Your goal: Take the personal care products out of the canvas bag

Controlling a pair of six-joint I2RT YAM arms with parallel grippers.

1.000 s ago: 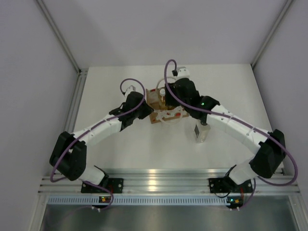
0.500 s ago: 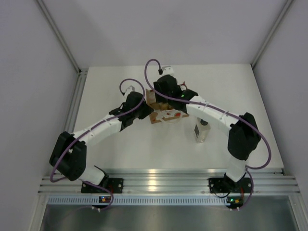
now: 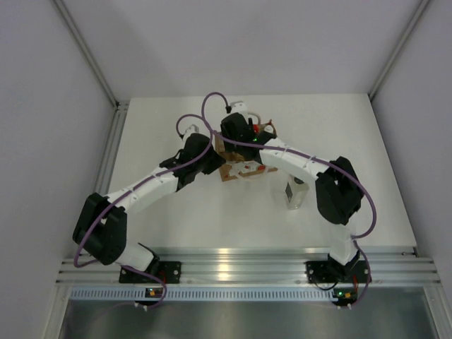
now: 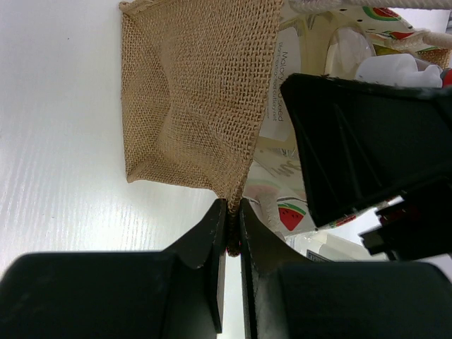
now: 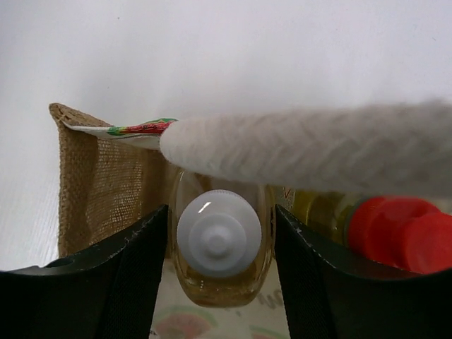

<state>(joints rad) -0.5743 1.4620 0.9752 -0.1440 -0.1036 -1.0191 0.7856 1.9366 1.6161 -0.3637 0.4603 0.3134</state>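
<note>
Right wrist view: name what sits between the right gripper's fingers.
An amber bottle with a white cap stands between them, inside the canvas bag, seen in the right wrist view.

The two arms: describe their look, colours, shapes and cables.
The left arm and right arm match: white tubular links between bulky black joint housings, with a purple cable looping along each. The left gripper and right gripper have plain matt black wedge-shaped fingers, no markings visible.

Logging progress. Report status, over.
Left end effector shut on bag edge. Right end effector open around amber bottle, in bag. Handle crossing over it. Clear bottle out.
</note>
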